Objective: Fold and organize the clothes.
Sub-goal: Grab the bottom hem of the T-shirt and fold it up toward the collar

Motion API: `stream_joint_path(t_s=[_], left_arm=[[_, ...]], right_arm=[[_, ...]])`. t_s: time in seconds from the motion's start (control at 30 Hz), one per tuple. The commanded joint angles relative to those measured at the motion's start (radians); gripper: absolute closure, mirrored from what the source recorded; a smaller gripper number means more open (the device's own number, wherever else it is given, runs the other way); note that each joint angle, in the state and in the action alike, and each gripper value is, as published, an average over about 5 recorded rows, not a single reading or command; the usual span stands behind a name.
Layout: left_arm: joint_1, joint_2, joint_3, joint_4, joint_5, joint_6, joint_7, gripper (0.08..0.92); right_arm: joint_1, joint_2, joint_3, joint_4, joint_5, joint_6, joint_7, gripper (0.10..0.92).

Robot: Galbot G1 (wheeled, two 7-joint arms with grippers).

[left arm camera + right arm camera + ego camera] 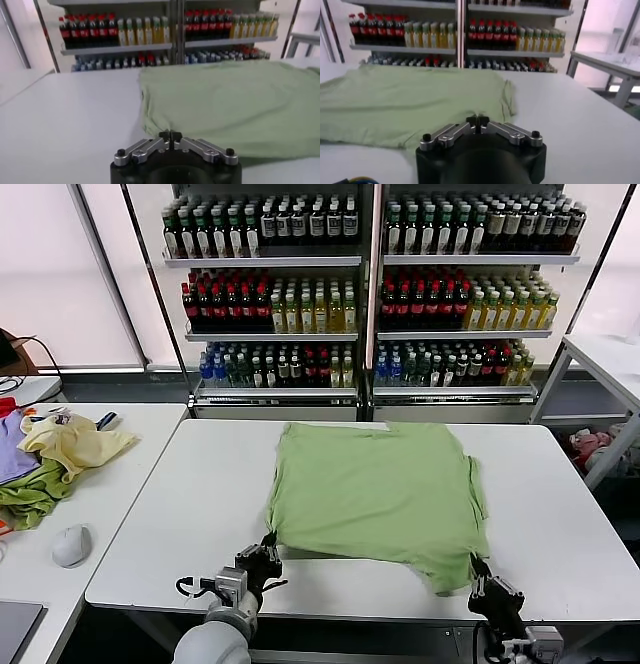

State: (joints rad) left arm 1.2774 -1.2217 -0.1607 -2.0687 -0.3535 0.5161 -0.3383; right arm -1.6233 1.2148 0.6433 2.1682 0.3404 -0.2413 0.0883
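Blk grippers [170, 135], silver links, blk screws

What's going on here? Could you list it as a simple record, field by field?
Shirt: light green shirt spread flat on the white table
Left gripper: shut on the shirt's near left hem corner
Right gripper: shut on the near right hem corner
Side table: heap of other garments, computer mouse
Background: shelves of bottles

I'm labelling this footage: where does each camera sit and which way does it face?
Head view: high on the robot, looking down at the white table, the shirt and both grippers.
Left wrist view: behind the left gripper, facing the shirt and the shelves.
Right wrist view: behind the right gripper, likewise.
All share the shirt.
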Motion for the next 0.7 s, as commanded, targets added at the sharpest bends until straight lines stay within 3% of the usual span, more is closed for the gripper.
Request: stream_joint_path(t_s=[0.03, 0.43, 0.7], left_arm=[[-0.054, 0.019, -0.011, -0.025, -0.049, -0.028, 0.001, 0.911], [-0.326, -0.009, 0.093, 0.302, -0.053, -0.052, -0.004, 0.911], [-0.433, -0.030, 0.149, 0.457, -0.017, -0.055, -0.005, 0.911]], right_arm=[[0.078, -0.030, 0.021, -0.013, 0.036, 0.026, -0.016, 0.904], [0.447, -0.119, -0.096, -0.343, 0.054, 0.008, 0.004, 0.904], [0.602, -0.126, -0.197, -0.490, 0.034, -0.007, -0.004, 0.904]])
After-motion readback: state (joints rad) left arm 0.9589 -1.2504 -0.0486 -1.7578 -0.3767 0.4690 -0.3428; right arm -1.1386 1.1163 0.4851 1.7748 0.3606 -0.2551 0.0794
